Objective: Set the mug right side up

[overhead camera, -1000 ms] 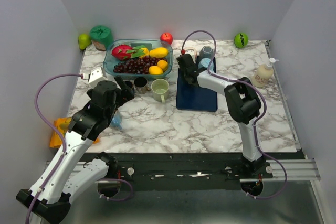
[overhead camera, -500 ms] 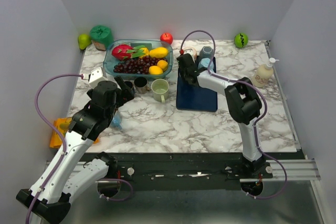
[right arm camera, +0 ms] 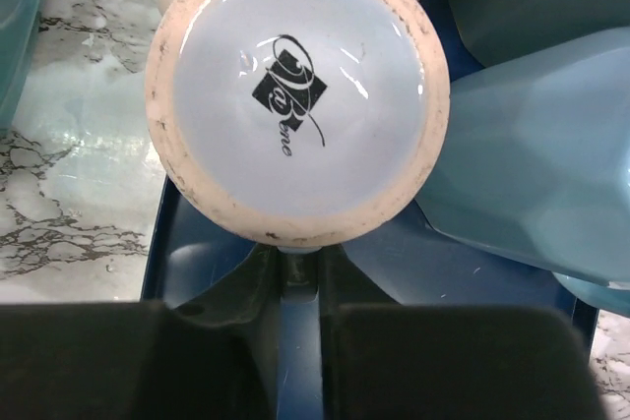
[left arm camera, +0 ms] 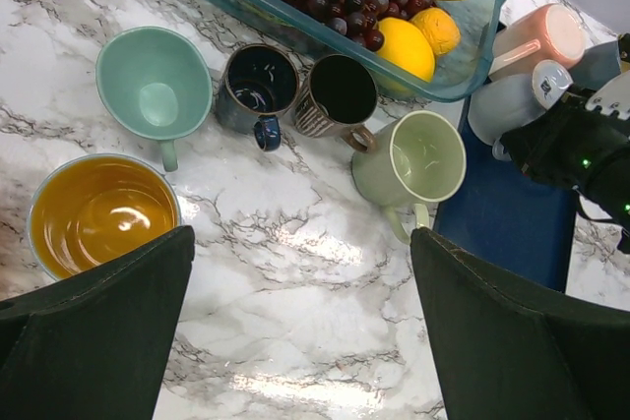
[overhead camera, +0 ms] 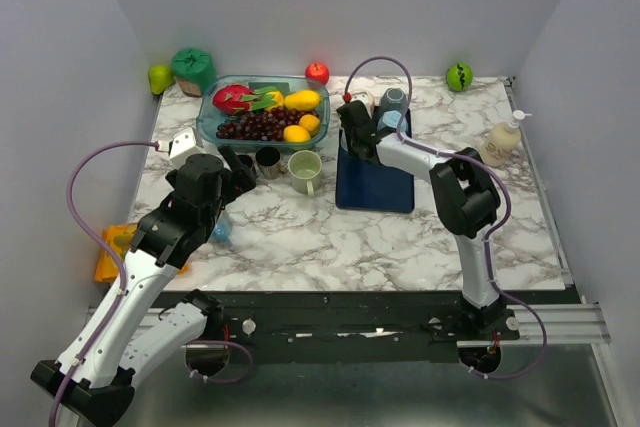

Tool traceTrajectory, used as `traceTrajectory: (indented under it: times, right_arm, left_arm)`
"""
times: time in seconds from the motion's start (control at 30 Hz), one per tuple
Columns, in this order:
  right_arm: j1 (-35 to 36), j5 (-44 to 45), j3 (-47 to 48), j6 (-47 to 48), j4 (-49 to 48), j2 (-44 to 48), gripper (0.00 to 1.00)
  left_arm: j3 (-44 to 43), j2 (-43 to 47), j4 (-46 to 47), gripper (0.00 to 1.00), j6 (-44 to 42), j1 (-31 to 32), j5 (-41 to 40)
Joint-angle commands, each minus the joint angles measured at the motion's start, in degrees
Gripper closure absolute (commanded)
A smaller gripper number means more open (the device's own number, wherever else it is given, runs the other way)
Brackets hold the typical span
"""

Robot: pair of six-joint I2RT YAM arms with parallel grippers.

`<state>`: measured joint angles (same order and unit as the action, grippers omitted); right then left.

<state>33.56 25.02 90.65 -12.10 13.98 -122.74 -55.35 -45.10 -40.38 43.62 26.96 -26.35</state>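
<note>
Left pincer [left arm camera: 300, 243] hangs wide open over the counter [left arm camera: 295, 341], with an amber bowl [left arm camera: 98, 213] at its 9 o'clock and a green cup [left arm camera: 413, 159] at 1 o'clock. At the 11 o'clock corner of the blue mat [overhead camera: 375, 182], the mug [right arm camera: 295, 95] stands base up, with a teal mug [right arm camera: 532, 154] just beside it at 3 o'clock. Right pincer [right arm camera: 295, 282] is narrow, nipping the mug's handle at 6 o'clock.

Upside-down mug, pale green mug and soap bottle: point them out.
upside-down mug [right arm camera: 295, 95], right wrist view, its glazed base
pale green mug [left arm camera: 418, 159], left wrist view, inner wall
soap bottle [overhead camera: 497, 147], top view, its body
</note>
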Motion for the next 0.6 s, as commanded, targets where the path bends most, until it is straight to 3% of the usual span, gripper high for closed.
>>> traceTrajectory:
  times: [0.0,0.1,0.37,0.57]
  right_arm:
    - [-0.16,0.38,2.33,-0.38,-0.18,0.92,0.9]
    - [-0.16,0.21,2.78,-0.38,0.17,1.53,0.99]
    - [-0.08,-5.05,-1.7,-4.5,0.35,9.17,0.99]
    - [-0.08,-11.37,-9.17,-10.04,0.35,20.33,0.99]
  left_arm:
    - [0.68,0.72,0.74,0.01,0.51,-0.24,0.6]
    - [0.68,0.72,0.83,0.01,0.51,-0.24,0.68]
    - [1.39,1.07,2.14,0.01,-0.02,-0.24,2.97]
    - [3.32,1.6,6.98,0.01,-2.13,-0.33,10.07]
